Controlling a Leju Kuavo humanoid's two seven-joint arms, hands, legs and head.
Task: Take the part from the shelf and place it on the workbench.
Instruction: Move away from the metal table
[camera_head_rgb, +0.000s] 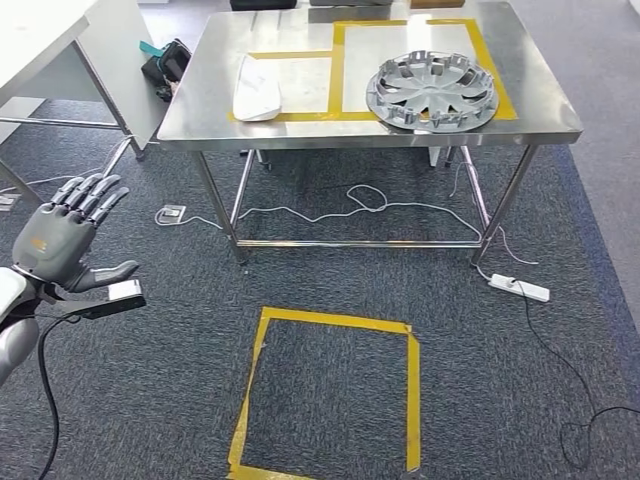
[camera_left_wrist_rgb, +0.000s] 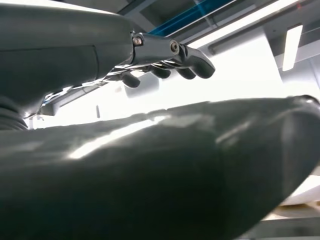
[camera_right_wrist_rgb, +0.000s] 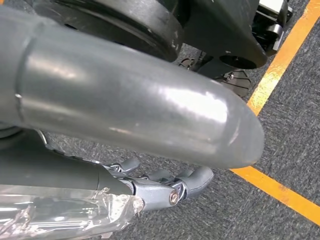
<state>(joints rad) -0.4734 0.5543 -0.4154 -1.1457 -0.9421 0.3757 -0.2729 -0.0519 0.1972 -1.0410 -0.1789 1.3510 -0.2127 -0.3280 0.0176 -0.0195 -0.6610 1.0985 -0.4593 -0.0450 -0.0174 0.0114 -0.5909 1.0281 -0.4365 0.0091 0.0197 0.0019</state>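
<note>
Two parts lie on the table (camera_head_rgb: 196, 110): one wheel cover (camera_head_rgb: 432, 91) at 1 o'clock, one white panel (camera_head_rgb: 256, 88) at 11. My left hand (camera_head_rgb: 64, 240) hangs spread wide, holding nothing; my right hand (camera_right_wrist_rgb: 124, 125) is empty too, wrapped in clear film (camera_right_wrist_rgb: 64, 215).

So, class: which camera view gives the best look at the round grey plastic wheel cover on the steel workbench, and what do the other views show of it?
The head view: the round grey plastic wheel cover lies whole and unobstructed on the steel workbench, partly inside a yellow tape outline. The two wrist views give nothing of it; one faces ceiling lights, the other carpet.
</note>
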